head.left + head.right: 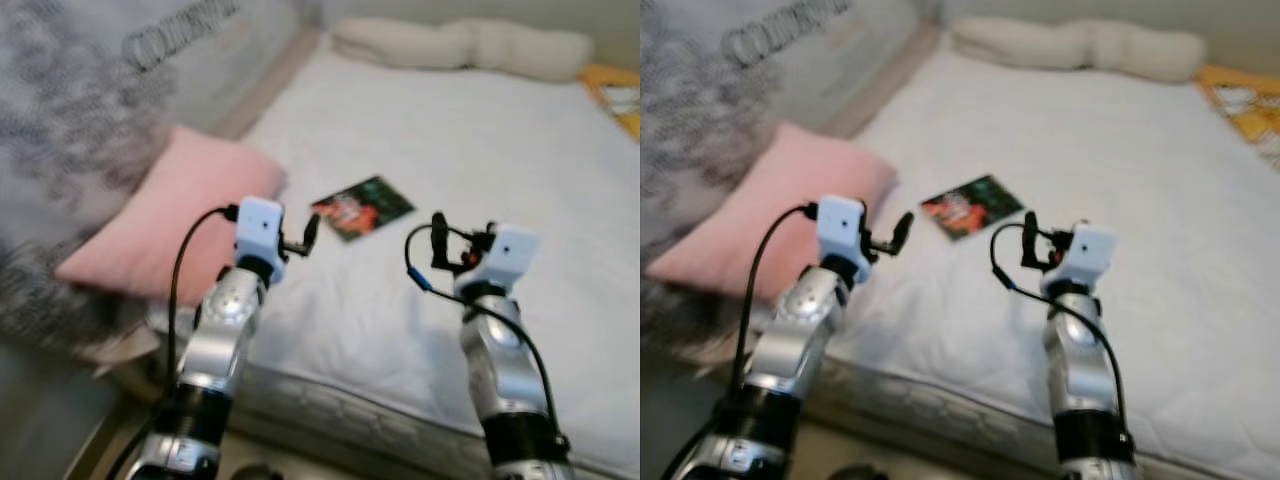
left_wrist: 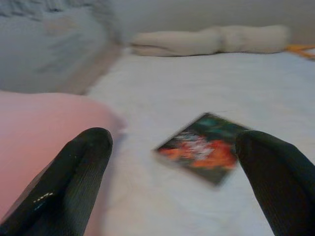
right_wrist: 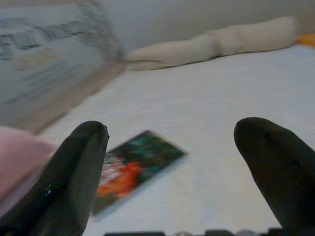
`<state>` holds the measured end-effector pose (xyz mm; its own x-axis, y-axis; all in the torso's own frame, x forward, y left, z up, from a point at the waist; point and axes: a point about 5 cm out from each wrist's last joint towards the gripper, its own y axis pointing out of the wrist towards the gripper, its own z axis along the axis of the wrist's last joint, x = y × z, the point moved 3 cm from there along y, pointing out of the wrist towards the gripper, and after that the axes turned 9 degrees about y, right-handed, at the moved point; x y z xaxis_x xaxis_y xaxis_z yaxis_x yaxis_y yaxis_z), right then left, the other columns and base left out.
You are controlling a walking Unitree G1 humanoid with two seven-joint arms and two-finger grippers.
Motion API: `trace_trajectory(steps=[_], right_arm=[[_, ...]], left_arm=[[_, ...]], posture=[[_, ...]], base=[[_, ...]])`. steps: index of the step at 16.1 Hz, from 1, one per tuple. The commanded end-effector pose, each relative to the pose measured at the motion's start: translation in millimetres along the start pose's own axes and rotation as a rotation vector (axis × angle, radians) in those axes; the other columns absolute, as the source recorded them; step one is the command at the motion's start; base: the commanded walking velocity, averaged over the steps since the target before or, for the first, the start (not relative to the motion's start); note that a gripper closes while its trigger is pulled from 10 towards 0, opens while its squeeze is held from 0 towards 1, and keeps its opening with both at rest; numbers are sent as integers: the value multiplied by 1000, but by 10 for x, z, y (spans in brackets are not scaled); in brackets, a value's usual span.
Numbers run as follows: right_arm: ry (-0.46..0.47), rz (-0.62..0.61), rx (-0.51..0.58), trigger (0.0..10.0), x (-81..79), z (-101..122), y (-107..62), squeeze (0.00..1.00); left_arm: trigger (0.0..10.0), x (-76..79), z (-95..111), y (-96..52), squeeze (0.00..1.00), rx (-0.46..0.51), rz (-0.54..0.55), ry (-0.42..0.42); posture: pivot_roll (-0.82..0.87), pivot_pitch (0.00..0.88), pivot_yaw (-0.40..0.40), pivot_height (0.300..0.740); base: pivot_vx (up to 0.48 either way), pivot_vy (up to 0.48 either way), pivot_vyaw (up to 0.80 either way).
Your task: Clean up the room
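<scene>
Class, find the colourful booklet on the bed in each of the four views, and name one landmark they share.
Left eye: booklet, centre, beyond both claws.
Right eye: centre-left.
Left wrist: between the open black fingers.
Right wrist: beside one finger.
Shared landmark: cream bolster pillow at the bed's far end.

Bed (image 1: 480, 170): white quilted cloth, matt. Pillow (image 1: 170, 215): pink cloth, matt. Book (image 1: 362, 207): printed paper cover. Fingers (image 2: 74, 182): black, matt.

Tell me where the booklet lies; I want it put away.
The booklet lies flat on the white bed, just right of the pink pillow, ahead of the left claw.
</scene>
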<state>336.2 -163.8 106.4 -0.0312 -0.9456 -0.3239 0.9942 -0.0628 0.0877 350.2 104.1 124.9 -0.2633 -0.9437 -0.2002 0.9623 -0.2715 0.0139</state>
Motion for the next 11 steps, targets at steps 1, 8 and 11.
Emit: trace_trajectory(steps=[1,8,11], right_arm=[[3,6,-4,10000,-5,16,25,0],[-2,-33,-25,10000,48,-19,42,0],[-10,-20,-28,10000,21,-23,46,0]], left_arm=[[10000,-25,38,8,0,5,12,14],[10000,-23,24,-1,0,-13,25,26],[10000,-58,1,-13,0,-25,43,20]], posture=[[-8,0,14,740],[-5,0,10,740],[1,0,7,740]], base=[[0,0,681],[109,-401,381],[303,-369,0]])
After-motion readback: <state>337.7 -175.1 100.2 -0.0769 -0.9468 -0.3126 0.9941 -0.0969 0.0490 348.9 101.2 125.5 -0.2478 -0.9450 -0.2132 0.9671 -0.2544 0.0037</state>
